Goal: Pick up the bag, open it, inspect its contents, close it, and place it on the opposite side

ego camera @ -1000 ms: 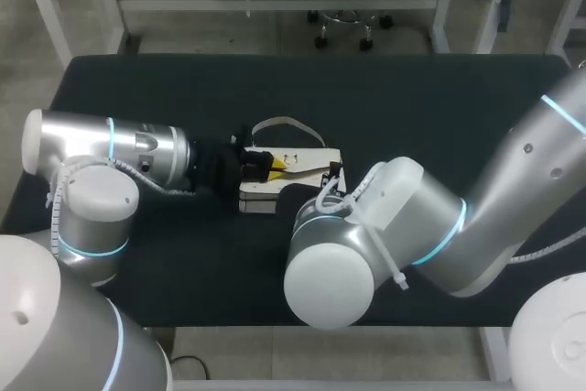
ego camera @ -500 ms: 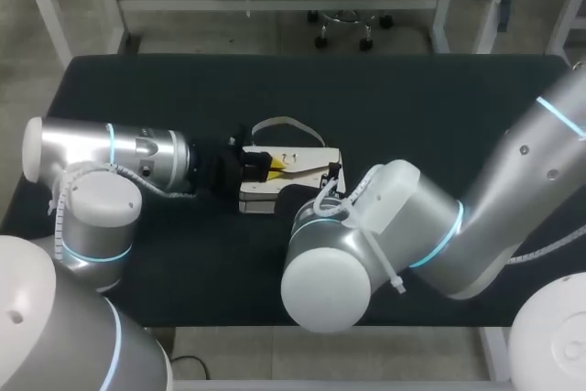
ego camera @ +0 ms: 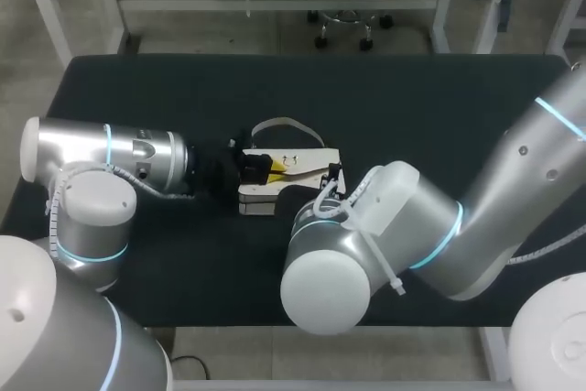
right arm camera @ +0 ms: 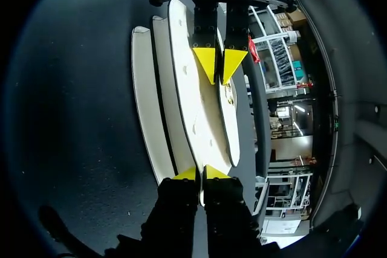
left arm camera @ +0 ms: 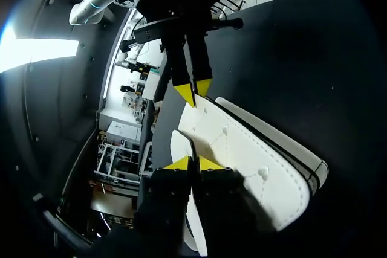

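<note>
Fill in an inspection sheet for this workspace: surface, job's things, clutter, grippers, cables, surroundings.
Surface: dark table, bare apart from the job's things.
Job's things: white bag lying flat near the middle, flap on top, its strap looped on the far side.
Clutter: nothing seen.
Grippers: left gripper and right gripper face each other, the left pinching the flap, the right an edge of the bag's larger panel.
Cables: white conduit along the left arm, white cable along the right arm; neither touches the bag.
Surroundings: nothing seen reaching over the table.
</note>
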Motion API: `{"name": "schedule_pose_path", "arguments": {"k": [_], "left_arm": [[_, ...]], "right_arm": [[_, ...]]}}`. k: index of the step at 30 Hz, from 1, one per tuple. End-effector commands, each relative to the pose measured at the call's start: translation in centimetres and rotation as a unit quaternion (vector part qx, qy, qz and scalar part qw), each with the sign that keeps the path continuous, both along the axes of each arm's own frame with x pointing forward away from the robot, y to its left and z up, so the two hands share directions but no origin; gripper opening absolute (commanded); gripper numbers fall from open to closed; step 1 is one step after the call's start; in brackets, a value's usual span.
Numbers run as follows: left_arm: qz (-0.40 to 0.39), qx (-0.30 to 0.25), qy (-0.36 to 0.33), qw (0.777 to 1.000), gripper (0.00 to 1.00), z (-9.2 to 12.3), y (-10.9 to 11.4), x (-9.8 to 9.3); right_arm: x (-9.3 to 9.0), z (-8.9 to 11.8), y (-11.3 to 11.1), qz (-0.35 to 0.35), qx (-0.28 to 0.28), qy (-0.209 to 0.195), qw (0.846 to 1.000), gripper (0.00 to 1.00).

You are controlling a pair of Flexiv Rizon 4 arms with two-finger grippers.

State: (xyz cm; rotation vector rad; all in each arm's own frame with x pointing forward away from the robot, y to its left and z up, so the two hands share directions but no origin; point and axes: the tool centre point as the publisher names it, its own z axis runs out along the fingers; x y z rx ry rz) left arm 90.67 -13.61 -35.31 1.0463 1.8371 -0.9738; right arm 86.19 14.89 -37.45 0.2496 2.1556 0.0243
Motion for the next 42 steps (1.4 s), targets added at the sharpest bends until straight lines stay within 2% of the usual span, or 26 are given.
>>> {"name": "schedule_pose_path", "arguments": {"k": [1, 9, 14, 18, 28, 29, 30, 33, 35, 40, 42], "left_arm": [[0.008, -0.009, -0.001, 1.0, 0.0, -0.3, 0.4, -0.6], [0.005, 0.006, 0.008, 1.0, 0.0, -0.8, -0.8, 0.4], [-0.003, 0.005, 0.005, 1.0, 0.0, -0.4, -1.0, 0.2], [-0.001, 0.003, 0.002, 1.0, 0.0, -0.2, -0.8, 0.0], [0.025, -0.011, 0.003, 1.0, 0.0, 0.2, 0.2, 0.9], [0.027, -0.013, 0.003, 1.0, 0.02, 0.3, 0.3, 1.0], [0.027, -0.015, 0.003, 1.0, 0.13, 0.3, 0.3, 1.0], [0.027, -0.017, 0.002, 1.0, 0.07, 0.4, 0.2, 1.0], [0.027, -0.018, 0.002, 0.999, 0.09, 0.5, 0.2, 1.0], [0.032, -0.022, 0.004, 0.999, 0.25, 0.6, 0.3, 1.3], [0.033, -0.023, 0.004, 0.999, 0.27, 0.7, 0.4, 1.3]], "right_arm": [[-0.1, -0.5, -0.3, 0.086, 0.057, -0.028, 0.994, 0.0], [-0.1, -0.5, -0.3, 0.086, 0.057, -0.028, 0.994, 0.0], [-0.1, -0.5, -0.3, 0.086, 0.057, -0.028, 0.994, 0.0], [-0.1, -0.5, -0.3, 0.086, 0.057, -0.028, 0.994, 0.0], [-0.1, -0.5, -0.3, 0.086, 0.057, -0.028, 0.994, 0.0], [-0.1, -0.5, -0.3, 0.086, 0.057, -0.028, 0.994, 0.0], [-0.1, -0.5, -0.3, 0.086, 0.057, -0.028, 0.994, 0.0], [-0.1, -0.5, -0.3, 0.086, 0.057, -0.028, 0.994, 0.0], [-0.1, -0.5, -0.3, 0.086, 0.057, -0.028, 0.994, 0.0], [-0.1, -0.5, -0.3, 0.086, 0.057, -0.028, 0.994, 0.0], [-0.1, -0.5, -0.3, 0.086, 0.057, -0.028, 0.994, 0.0]]}}
